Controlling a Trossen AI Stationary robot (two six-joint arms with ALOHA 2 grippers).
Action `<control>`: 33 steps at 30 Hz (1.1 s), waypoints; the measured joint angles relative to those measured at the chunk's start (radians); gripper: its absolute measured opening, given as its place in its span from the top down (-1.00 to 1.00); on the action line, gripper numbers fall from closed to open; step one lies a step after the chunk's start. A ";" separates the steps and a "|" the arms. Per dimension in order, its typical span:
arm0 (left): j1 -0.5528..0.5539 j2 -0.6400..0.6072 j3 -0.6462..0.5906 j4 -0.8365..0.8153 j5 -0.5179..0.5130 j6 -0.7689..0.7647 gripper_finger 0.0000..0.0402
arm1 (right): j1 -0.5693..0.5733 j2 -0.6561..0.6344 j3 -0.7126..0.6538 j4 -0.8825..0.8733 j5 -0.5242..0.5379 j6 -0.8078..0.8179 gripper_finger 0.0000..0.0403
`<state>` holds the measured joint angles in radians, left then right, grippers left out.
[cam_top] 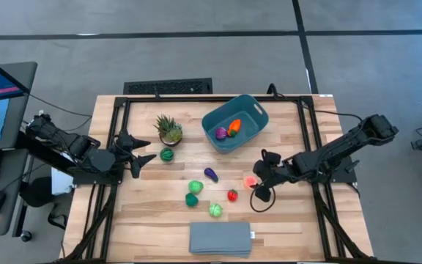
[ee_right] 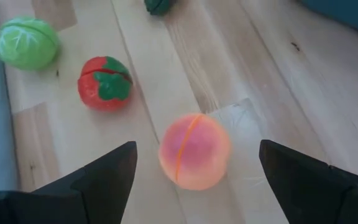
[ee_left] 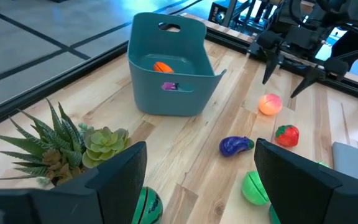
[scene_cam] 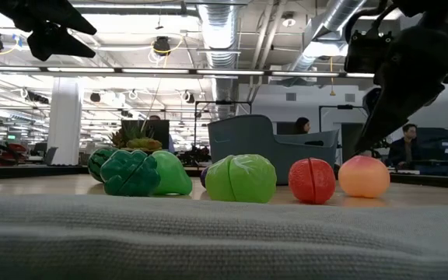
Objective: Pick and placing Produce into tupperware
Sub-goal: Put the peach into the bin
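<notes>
Loose produce lies on the wooden table: a pink peach (cam_top: 250,181), a red strawberry (cam_top: 232,195), a purple eggplant (cam_top: 211,174), a light green cabbage (cam_top: 216,210), two more green pieces (cam_top: 193,192) and a dark green ball (cam_top: 167,155). The teal tupperware (cam_top: 249,111) stands at the far middle with an orange carrot (cam_top: 234,127) and a purple piece (cam_top: 221,133) inside. My right gripper (ee_right: 196,145) hangs open just above the peach (ee_right: 194,158), one finger on each side, clear of it. My left gripper (ee_left: 199,146) waits open at the left, raised, near the dark green ball.
A spiky potted plant (cam_top: 168,129) stands left of the tupperware, close to my left gripper (cam_top: 146,149). A flat grey slab (cam_top: 220,238) lies at the near edge. The strawberry (ee_right: 104,84) and cabbage (ee_right: 27,42) lie close to the peach.
</notes>
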<state>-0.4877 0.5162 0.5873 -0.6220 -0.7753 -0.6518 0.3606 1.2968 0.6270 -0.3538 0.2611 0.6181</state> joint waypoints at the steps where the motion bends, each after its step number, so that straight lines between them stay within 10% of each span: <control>1: 0.000 0.000 0.000 0.000 0.000 0.000 -0.42 | -0.006 0.000 0.000 0.000 0.000 -0.006 -0.80; 33: 0.000 0.000 0.000 0.002 0.000 -0.008 -0.42 | -0.025 0.001 0.000 0.018 -0.028 -0.053 -0.75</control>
<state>-0.4876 0.5163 0.5875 -0.6205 -0.7750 -0.6601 0.3359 1.2976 0.6270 -0.3359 0.2332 0.5652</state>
